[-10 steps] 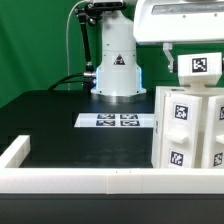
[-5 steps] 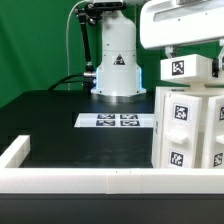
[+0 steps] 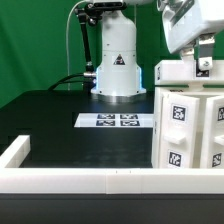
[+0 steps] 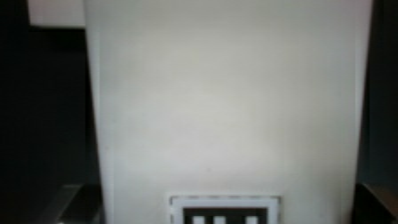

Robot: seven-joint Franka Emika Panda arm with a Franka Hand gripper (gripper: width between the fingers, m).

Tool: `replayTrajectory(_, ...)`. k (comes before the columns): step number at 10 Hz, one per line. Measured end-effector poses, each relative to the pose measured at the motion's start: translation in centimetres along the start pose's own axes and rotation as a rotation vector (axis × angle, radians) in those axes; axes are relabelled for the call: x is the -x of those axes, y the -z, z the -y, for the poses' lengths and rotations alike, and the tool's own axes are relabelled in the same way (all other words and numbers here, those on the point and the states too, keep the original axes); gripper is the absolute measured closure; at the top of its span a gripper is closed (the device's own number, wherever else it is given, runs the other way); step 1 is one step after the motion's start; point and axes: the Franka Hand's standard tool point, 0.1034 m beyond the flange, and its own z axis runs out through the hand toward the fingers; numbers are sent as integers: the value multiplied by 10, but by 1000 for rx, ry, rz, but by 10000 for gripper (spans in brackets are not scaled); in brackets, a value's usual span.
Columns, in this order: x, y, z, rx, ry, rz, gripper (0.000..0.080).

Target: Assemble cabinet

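The cabinet body (image 3: 186, 128) is a tall white box with black-and-white tags, standing at the exterior view's right. A smaller white panel piece (image 3: 180, 72) lies across its top. My gripper (image 3: 205, 62) comes down tilted from the top right, and its dark fingers are shut on the middle of this panel. In the wrist view a plain white face of the panel (image 4: 222, 100) fills most of the picture, with a tag (image 4: 224, 212) at its edge. My fingertips show dark in the bottom corners there.
The marker board (image 3: 118, 121) lies flat on the black table in front of the robot base (image 3: 117, 60). A low white rim (image 3: 60, 180) frames the table along the front and left. A green backdrop stands behind.
The panel has turned, still level, to lie lengthwise across the cabinet body's top. My gripper has tilted and turned in place.
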Motion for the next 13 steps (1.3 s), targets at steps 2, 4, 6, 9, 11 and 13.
replayTrajectory(2, 2, 0, 0, 0, -94, 11, 167)
replayTrajectory(4, 4, 4, 2, -2, -65, 18, 8)
replayTrajectory(6, 8, 21, 10, -28, -52, 44, 2)
replayTrajectory(9, 8, 17, 8, -25, 6, 42, 2)
replayTrajectory(11, 13, 18, 12, 42, 412, 38, 2)
replayTrajectory(13, 15, 20, 16, 51, 677, 48, 2)
